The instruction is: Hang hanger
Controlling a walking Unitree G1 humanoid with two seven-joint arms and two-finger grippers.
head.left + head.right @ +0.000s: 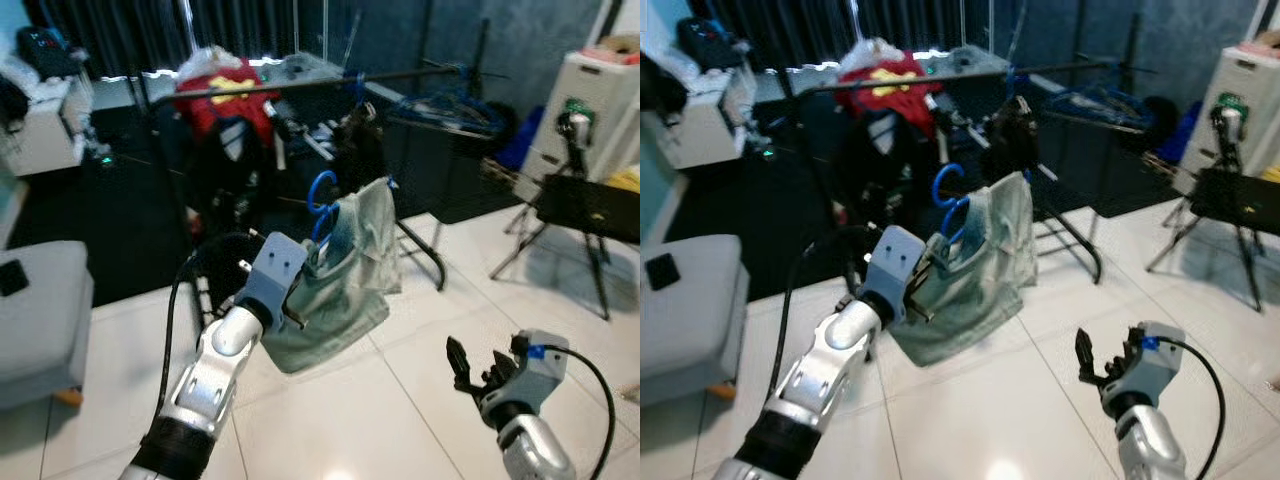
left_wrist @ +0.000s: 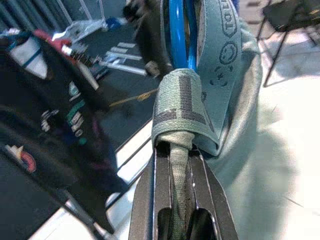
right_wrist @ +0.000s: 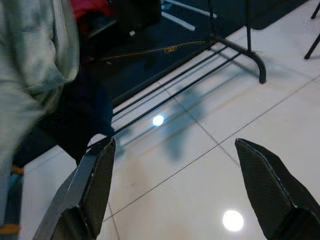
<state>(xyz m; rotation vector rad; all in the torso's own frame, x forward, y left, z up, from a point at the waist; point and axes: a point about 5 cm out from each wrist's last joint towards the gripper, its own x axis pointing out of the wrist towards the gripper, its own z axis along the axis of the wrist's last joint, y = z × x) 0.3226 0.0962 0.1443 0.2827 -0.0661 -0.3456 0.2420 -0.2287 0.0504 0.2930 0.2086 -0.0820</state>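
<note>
Gripping a fold of the pale green garment (image 1: 345, 280), the left gripper (image 2: 180, 165) holds its fingers pinched on the cloth rather than on the blue hanger (image 1: 322, 203) itself, whose hook rises at twelve o'clock above them, below the black rail (image 1: 300, 85). Cloth could slide and tip the hook off line short of the rail. At five o'clock the right gripper (image 3: 185, 190) hovers low with fingers spread wide, empty.

Head stereo pair downward; wrist cameras along each hand.
</note>
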